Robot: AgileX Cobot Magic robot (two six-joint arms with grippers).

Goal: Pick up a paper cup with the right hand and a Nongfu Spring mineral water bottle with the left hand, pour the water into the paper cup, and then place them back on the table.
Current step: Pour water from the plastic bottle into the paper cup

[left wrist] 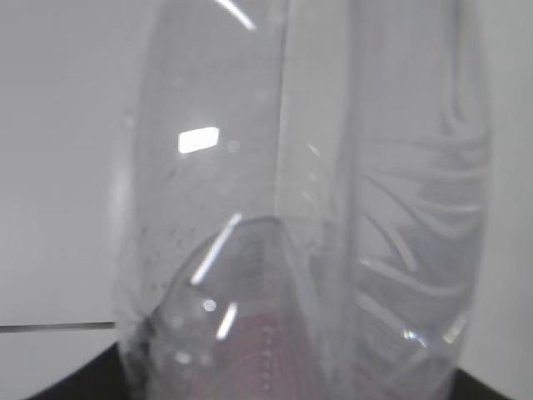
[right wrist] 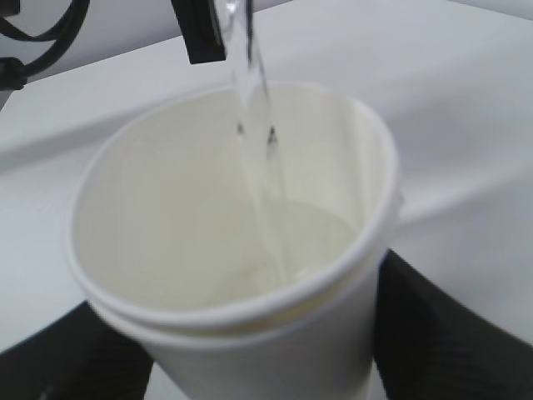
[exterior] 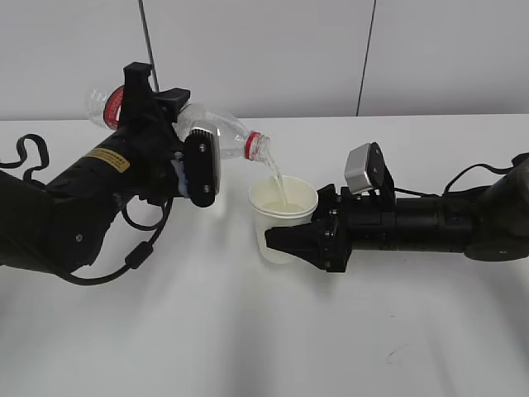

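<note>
1. Left hand (exterior: pixel 197 169): clamped on the Nongfu Spring mineral water bottle (exterior: pixel 216 132) around its mid-body. Forked fingers straddle the bottle, black plate facing the camera.
2. Bottle is tipped slightly past horizontal, mouth pointing right and down, base up-left behind the arm. Red neck ring sits just above the cup's left rim. Cap is off.
3. Water (exterior: pixel 275 178): thin clear stream runs from the bottle mouth into the cup. Right wrist view shows the stream (right wrist: pixel 254 142) hitting a shallow pool at the cup's bottom.
4. Right hand (exterior: pixel 299 242): gripping the paper cup (exterior: pixel 283 217) low on its wall, fingers either side. Right wrist view shows black fingers (right wrist: pixel 433 333) pressed against both sides of the cup (right wrist: pixel 233 250).
5. Cup is upright, near scene centre, just right of the left gripper. Can't tell whether its base touches the table (exterior: pixel 248 347) or is slightly lifted.
6. Left wrist view: filled by the clear bottle wall (left wrist: pixel 300 217) close-up, ribbed plastic and glare; fingers not resolvable there.
7. Loose black cables (exterior: pixel 136 252) hang under the left arm; yellow sticker (exterior: pixel 109 159) on its upper side.
</note>
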